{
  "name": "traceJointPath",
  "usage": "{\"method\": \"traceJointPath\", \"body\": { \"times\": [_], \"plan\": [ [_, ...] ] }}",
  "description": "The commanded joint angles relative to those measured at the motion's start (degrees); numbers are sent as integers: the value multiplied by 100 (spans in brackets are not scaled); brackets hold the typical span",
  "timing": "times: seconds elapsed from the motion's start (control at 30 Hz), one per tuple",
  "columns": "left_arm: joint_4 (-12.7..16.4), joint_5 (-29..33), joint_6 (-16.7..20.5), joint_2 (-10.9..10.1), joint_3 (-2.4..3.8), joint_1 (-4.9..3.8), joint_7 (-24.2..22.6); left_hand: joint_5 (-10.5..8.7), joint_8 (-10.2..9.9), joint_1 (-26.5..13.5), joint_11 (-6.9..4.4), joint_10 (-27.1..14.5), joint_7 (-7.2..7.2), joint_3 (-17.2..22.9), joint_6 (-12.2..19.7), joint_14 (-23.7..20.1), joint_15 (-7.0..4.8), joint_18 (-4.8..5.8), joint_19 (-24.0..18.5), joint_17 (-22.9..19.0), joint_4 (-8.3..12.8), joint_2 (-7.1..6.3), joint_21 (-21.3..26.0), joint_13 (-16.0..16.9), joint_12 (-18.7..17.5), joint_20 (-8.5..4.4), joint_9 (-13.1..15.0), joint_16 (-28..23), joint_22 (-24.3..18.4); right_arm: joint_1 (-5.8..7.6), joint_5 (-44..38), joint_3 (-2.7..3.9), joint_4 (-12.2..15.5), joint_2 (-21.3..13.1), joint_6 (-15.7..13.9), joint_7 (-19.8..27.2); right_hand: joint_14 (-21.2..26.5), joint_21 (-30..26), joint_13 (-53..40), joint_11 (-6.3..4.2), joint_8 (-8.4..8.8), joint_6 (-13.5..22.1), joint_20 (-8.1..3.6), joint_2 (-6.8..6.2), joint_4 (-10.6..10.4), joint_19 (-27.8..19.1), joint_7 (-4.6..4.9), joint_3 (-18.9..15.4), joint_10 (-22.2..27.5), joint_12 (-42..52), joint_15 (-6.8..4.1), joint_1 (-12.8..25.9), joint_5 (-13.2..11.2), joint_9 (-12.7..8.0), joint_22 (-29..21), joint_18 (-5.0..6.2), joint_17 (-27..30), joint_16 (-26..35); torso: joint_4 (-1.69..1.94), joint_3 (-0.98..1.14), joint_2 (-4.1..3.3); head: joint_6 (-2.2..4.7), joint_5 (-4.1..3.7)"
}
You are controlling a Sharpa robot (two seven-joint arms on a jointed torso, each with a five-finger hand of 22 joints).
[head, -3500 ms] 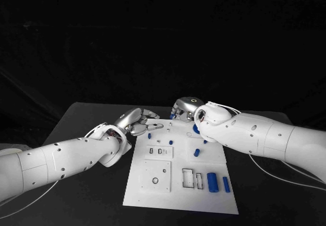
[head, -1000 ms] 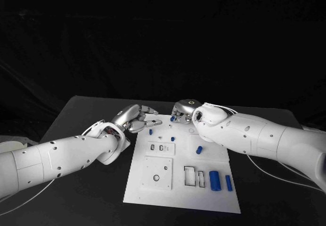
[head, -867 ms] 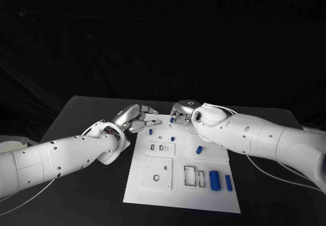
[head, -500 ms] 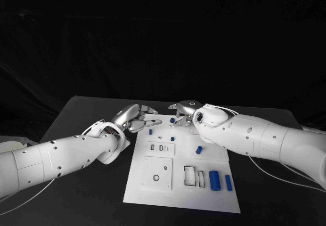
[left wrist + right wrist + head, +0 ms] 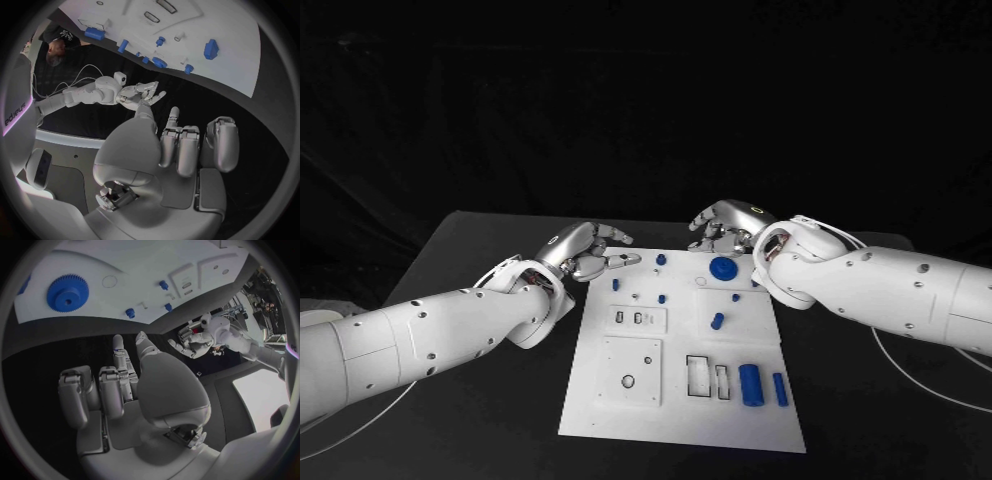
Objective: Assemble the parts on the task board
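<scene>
Right hand (image 5: 727, 226) now clear of blue gear (image 5: 723, 268); fingers curled, empty

You see a white task board (image 5: 678, 400) lying on a black table (image 5: 473, 250). Near the board's far edge sits a bright blue toothed gear (image 5: 723, 268), and smaller blue pegs (image 5: 718, 321) dot the white around it. Toward the board's near edge lie two blue cylinders (image 5: 751, 385), side by side next to black-outlined rectangular slots (image 5: 698, 375). Both arms are white, pocked with small dark holes; the left hand (image 5: 589, 255) and right hand (image 5: 730, 226) at the board's far corners are silver with darker grey finger segments.
</scene>
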State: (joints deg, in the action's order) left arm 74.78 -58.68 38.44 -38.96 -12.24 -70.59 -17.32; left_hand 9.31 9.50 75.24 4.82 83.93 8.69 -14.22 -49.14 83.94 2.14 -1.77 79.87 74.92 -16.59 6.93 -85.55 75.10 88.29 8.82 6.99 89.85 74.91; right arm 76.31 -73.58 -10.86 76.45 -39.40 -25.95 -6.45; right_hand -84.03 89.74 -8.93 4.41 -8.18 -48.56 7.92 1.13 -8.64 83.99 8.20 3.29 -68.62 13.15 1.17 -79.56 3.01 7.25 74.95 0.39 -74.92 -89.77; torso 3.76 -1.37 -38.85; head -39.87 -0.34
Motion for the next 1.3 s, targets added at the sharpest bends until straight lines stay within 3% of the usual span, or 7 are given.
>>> {"method": "traceJointPath", "body": {
  "times": [0.03, 0.1, 0.23, 0.4, 0.57, 0.93, 1.3],
  "plan": [
    [-46, -16, 37, 38, 2, 15, -125, 21, 18, 45, -13, 345, -6, -30, 8, 606, 14, -63, -47, 1508, -1, -6, 25, 1021, -35, 6, 4, 15, 664, 23, 794, -5, 214, -242, -494, 392, -597, 26, -937, -162, 81, 31, -148, 85, -36, 601, -63, -74, 392, 1004, -103, 60, -3, 76, 1505, -39, -1508, -23, -25, 12, 41, -3, -67],
    [-69, -16, 28, 50, 1, 24, -129, 23, 17, 46, -12, 342, -6, -31, 10, 606, 14, -64, -51, 1508, -2, -5, 27, 1016, -38, 6, 4, 15, 661, 34, 904, -7, 282, -377, -511, 413, -597, 26, -2984, -271, 120, 67, -242, 248, -8, 601, -265, -99, 1466, 3081, 24, 132, 197, 171, 1505, -39, -1508, -23, -30, 21, 45, -3, -97],
    [-93, -16, 25, 67, 1, 37, -120, 25, 17, 47, -12, 338, -5, -32, 12, 606, 14, -66, -58, 1508, -2, -4, 31, 1009, -41, 6, 4, 15, 655, 41, 1059, -12, 264, -525, -282, 373, -597, 26, -7004, -140, 308, 468, -168, 121, -88, 601, -247, -339, -128, 6790, -50, 447, 43, 246, 1505, -39, -1508, -23, -33, 30, 47, -10, -139],
    [-109, -16, 29, 77, 0, 44, -106, 28, 16, 49, -12, 335, -4, -34, 15, 606, 14, -67, -64, 1508, -2, -4, 34, 1005, -43, 5, 3, 15, 651, 32, 906, -24, 152, -546, 110, 194, -597, -50, -8091, 64, 396, 811, 40, 150, -89, 488, -551, -404, -2084, 7675, 136, 634, 29, 324, 1464, -13, -1508, -23, -29, 22, 47, -33, -119],
    [-100, -16, 24, 73, 0, 45, -101, 28, 16, 49, -12, 335, -4, -34, 15, 606, 14, -67, -64, 1508, -2, -4, 34, 1005, -43, 5, 3, 15, 651, -4, 407, -29, 118, -539, 339, -63, -597, 26, -8107, 125, 385, 855, 128, 189, -109, 601, -626, -402, -2138, 7685, 208, 807, 165, 394, 1505, -39, -1508, -23, -25, 25, 36, -36, -132],
    [-79, -16, 11, 64, 1, 45, -97, 30, 16, 50, -11, 347, -4, -37, 18, 606, 14, -62, -42, 1508, -3, -3, 25, 1027, -34, 5, 3, 15, 669, -122, -248, -32, -181, -382, 470, -435, -597, 26, -8107, -89, 39, 169, -23, 111, 56, 601, -285, -303, -2138, 7685, -12, 883, 621, 748, 1505, -39, -1508, -23, -24, 15, 46, -62, -180],
    [-53, -16, 6, 24, 1, 45, -101, 33, 16, 52, -11, 339, -4, -39, 19, 606, 14, -64, -49, 1508, -3, -2, 28, 1013, -40, 5, 3, 15, 664, -313, -979, -31, -553, -163, 721, -659, -597, 26, -8107, 32, 111, 96, -72, -215, 332, 601, -4, -184, -2138, 7685, -28, 877, 1233, 869, 1505, -39, -1508, -23, -28, 26, 47, -46, -198]
  ]
}}
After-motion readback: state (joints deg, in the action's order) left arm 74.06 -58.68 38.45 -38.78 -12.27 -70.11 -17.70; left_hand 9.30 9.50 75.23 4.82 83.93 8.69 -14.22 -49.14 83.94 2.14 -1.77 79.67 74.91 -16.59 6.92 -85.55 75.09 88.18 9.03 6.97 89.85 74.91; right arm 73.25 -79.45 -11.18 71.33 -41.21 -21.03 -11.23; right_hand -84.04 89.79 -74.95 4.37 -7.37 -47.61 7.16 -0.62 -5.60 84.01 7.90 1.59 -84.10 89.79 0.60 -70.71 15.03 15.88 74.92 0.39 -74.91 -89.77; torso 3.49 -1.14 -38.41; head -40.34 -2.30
